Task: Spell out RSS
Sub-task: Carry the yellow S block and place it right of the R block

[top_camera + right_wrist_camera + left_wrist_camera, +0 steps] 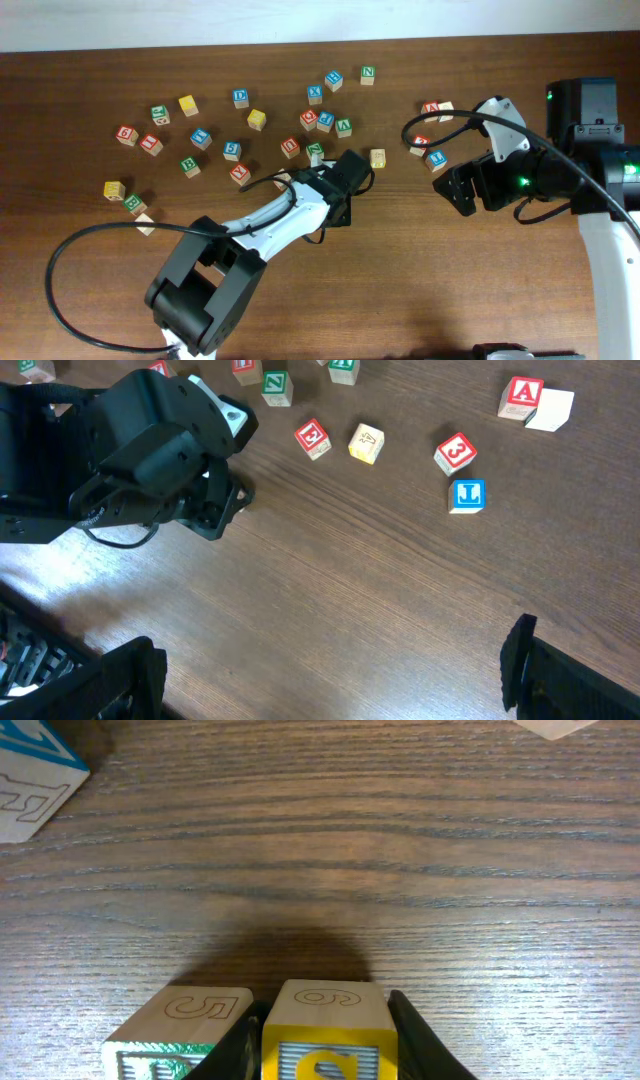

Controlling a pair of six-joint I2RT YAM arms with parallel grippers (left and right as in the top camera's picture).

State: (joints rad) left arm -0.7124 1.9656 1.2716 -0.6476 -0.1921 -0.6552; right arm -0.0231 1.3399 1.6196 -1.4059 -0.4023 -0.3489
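There, the left gripper [325, 1048] was opening around the yellow S block [325, 1010] mid-table [320, 850], a green block [185, 1020] just left of it; the right gripper [340, 680] hung open, well to the right.

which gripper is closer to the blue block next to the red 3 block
Left. The right gripper hovers open high above the blue block. The left gripper is closer, off to its left in the overhead view, opening around a yellow block.
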